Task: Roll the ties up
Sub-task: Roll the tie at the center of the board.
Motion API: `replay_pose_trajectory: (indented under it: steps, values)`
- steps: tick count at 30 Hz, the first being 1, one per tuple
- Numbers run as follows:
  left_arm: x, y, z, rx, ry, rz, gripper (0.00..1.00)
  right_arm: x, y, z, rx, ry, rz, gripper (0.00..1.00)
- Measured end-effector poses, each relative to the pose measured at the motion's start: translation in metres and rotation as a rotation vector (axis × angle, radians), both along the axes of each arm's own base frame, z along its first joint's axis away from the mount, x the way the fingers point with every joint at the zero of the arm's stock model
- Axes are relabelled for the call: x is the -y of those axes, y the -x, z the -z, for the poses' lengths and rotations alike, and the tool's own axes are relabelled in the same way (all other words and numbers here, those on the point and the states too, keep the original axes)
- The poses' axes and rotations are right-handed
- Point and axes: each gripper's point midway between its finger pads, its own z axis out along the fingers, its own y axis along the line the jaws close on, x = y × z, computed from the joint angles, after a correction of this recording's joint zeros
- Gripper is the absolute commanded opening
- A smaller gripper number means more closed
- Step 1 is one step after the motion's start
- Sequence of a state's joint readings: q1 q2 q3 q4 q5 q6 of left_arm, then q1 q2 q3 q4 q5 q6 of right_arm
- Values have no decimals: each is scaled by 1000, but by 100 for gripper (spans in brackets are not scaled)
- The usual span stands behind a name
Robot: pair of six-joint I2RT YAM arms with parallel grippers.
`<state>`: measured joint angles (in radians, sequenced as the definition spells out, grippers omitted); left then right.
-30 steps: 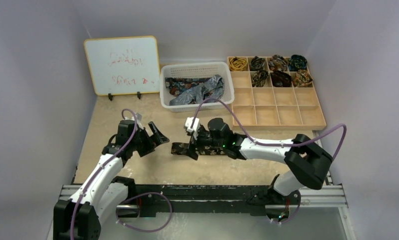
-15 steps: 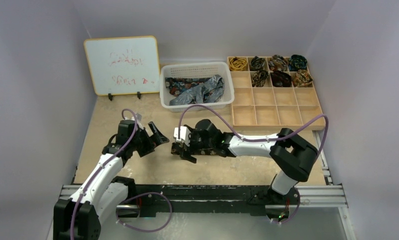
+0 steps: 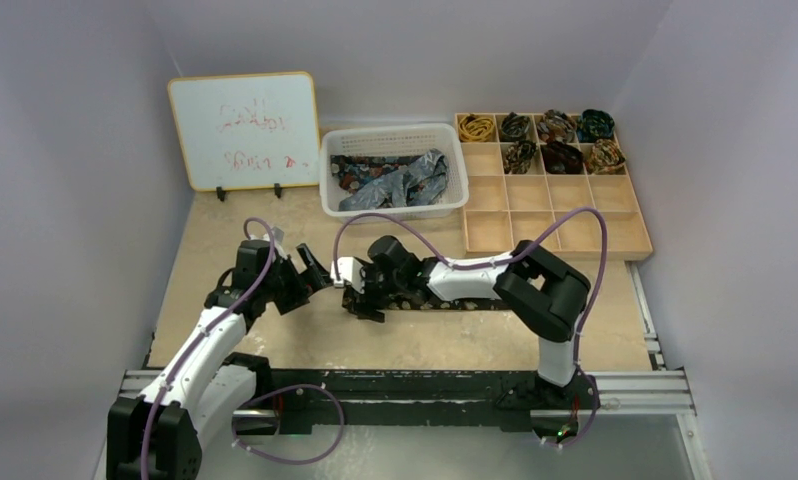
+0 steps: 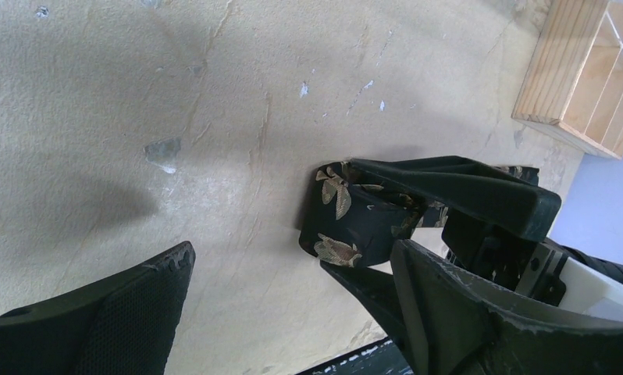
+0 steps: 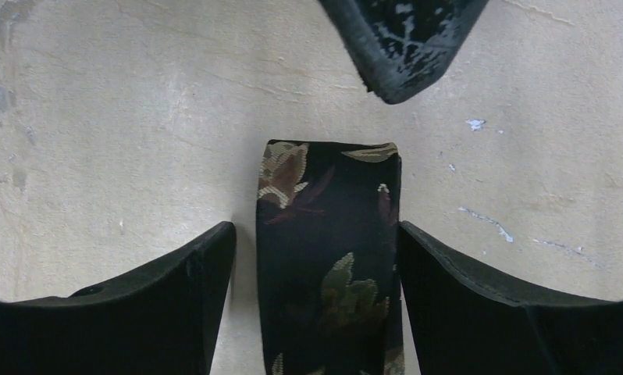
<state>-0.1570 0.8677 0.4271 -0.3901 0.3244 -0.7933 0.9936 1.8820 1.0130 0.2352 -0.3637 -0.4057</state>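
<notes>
One dark fabric necktie (image 5: 328, 273) with gold-brown leaf motifs lies flat on the middle of the table, its cut end towards the left arm. The right gripper (image 5: 316, 234) stands over this end with its black fingers spread, one on each side of the strip, and does not pinch it. The left gripper (image 4: 293, 289) is also spread wide, near the tie end but apart from it.

Under them is a beige rough tabletop (image 3: 275, 220) with fine lines, grey stains and small white flecks. At its far side stands a white plastic basket (image 3: 390, 131) holding several loose ties (image 3: 395, 180). Right of it a wooden tray (image 3: 575, 230) of square compartments keeps seven rolled ties (image 3: 562, 157) in its two far rows. Left of the basket a yellow-framed whiteboard (image 3: 243, 130) with red scribbles stands upright. Pale lilac walls (image 3: 75, 150) close three sides, and a black metal rail (image 3: 425, 385) runs along the near edge.
</notes>
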Motion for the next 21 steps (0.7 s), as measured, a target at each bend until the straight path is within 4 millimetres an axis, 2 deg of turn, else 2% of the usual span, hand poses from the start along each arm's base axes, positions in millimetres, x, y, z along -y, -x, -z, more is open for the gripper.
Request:
replay_pose_trajectory:
  steps: [3,10,14,21]
  values:
    - [0,0,0,0,0,0,95,0,-4,0,-1,0,-8,71]
    - [0,0,0,0,0,1,95,5,-8,2,-22,12,-36,52]
    - [0,0,0,0,0,1,95,5,-5,2,-31,8,-59,48]
    - [0,0,0,0,1,1,95,2,-4,2,-39,-4,-63,48]
